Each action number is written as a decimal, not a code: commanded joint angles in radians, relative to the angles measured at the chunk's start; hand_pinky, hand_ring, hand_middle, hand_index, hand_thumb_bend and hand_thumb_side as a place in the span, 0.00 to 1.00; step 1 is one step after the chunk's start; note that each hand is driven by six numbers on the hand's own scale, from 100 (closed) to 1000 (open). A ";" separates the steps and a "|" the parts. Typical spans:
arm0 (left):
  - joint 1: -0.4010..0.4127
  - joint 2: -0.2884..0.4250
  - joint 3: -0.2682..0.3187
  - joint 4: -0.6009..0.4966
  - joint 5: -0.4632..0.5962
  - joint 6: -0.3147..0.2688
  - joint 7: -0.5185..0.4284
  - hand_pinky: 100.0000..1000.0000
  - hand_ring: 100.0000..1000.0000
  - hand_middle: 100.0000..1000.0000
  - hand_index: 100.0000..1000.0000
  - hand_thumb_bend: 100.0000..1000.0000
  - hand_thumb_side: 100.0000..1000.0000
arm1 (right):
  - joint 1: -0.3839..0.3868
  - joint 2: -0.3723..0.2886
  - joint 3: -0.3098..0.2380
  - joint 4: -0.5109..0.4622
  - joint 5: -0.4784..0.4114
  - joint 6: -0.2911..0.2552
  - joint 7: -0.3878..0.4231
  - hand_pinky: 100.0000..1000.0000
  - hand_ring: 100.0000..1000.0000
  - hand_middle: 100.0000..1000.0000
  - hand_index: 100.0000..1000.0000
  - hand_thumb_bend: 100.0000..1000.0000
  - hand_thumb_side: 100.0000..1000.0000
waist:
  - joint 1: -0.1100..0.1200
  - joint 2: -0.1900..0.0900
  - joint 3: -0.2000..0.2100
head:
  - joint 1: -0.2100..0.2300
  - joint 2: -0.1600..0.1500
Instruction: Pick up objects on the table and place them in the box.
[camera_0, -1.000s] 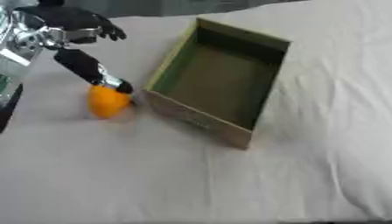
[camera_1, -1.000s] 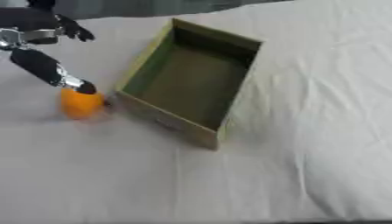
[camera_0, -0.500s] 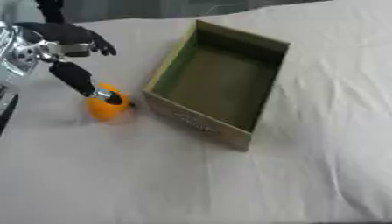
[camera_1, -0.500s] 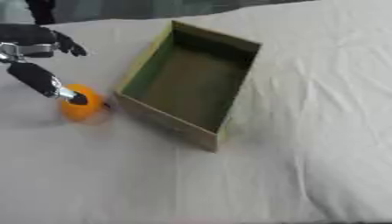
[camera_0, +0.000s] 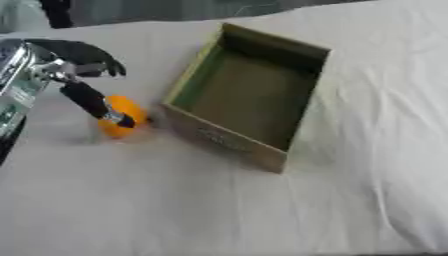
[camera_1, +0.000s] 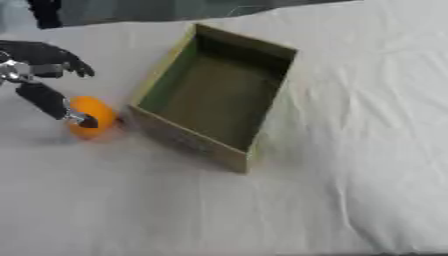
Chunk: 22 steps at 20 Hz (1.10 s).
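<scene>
An orange round fruit (camera_0: 121, 114) lies on the white cloth just left of the box's near left corner. The open olive-green box (camera_0: 248, 95) stands askew in the middle and nothing shows inside it. My left hand (camera_0: 77, 60) comes in from the left edge. Its thumb (camera_0: 94, 102) reaches down across the front of the fruit but is still short of it, while the fingers (camera_1: 52, 54) are spread above and behind, off the fruit. The fruit rests on the cloth, not enclosed. My right hand shows in neither view.
A wrinkled white cloth (camera_0: 350, 200) covers the table, with open room in front of and right of the box. A dark band (camera_0: 157, 10) runs along the far edge.
My left hand has come down and slightly left, and its thumb tip has moved lower over the fruit. The fruit and the box have hardly shifted.
</scene>
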 joint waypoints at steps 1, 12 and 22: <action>-0.015 0.015 0.000 0.020 -0.033 -0.011 0.000 0.85 0.88 0.80 0.94 0.69 0.68 | -0.011 -0.028 -0.007 -0.014 0.002 -0.003 0.003 0.74 0.81 0.78 0.88 0.00 0.55 | -0.006 -0.015 0.000 | 0.002 -0.011; -0.022 -0.010 0.007 0.082 -0.106 -0.006 0.000 0.83 0.87 0.80 0.94 0.64 0.68 | -0.014 -0.026 -0.006 -0.014 -0.001 -0.003 0.006 0.74 0.82 0.78 0.88 0.00 0.55 | -0.007 -0.010 -0.002 | 0.005 -0.018; -0.020 -0.031 0.006 0.122 -0.109 -0.015 0.038 0.79 0.85 0.77 0.92 0.51 0.57 | -0.016 -0.023 -0.007 -0.014 -0.003 -0.005 0.007 0.74 0.82 0.78 0.88 0.00 0.56 | -0.008 -0.006 -0.005 | 0.007 -0.024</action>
